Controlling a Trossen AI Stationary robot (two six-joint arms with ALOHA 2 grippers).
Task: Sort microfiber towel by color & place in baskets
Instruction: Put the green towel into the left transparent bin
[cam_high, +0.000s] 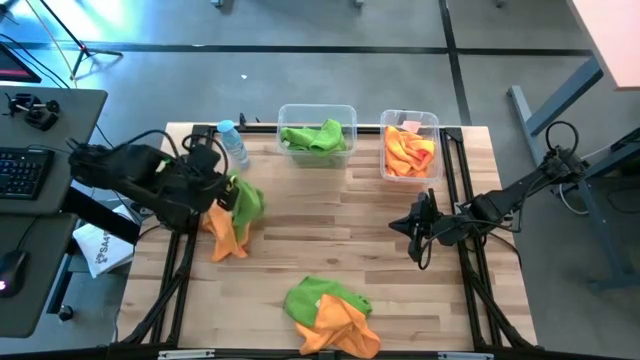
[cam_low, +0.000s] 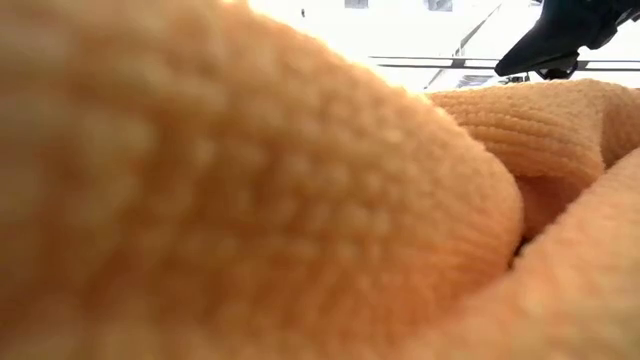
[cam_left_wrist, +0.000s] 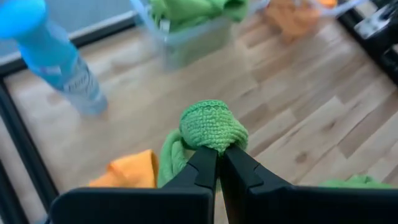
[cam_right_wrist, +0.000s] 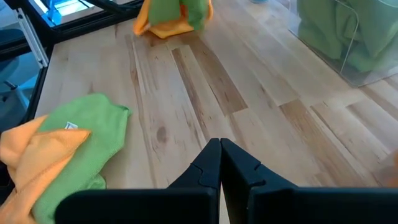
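My left gripper (cam_high: 230, 197) is over the table's left part, shut on a green towel (cam_high: 246, 200). An orange towel (cam_high: 226, 238) lies on the table just below it. A second heap, green towel (cam_high: 312, 296) under orange towel (cam_high: 345, 328), lies at the near edge. The wider basket (cam_high: 317, 112) at the far edge holds green towels. The narrower basket (cam_high: 410, 120) to its right holds orange ones. My right gripper (cam_high: 419, 240) is shut and hovers over the table's right part, touching nothing. In the low view, an orange towel (cam_low: 250, 200) fills the picture. My left gripper pinches a bunched fold of the green towel (cam_left_wrist: 213, 126) between its two fingers (cam_left_wrist: 200, 167), with the bunch bulging past the fingertips. The rest of the towel hangs below the fingers (cam_left_wrist: 171, 155), down toward the orange towel (cam_left_wrist: 127, 172). One layer or several, I cannot tell.
A small light-blue spray bottle with a blue cap (cam_high: 233, 143) stands at the far left, close to my left gripper and beside the wider basket. Bare wood lies in the table's middle (cam_high: 340, 215). Desks with a keyboard (cam_high: 22, 170) stand off the left edge.
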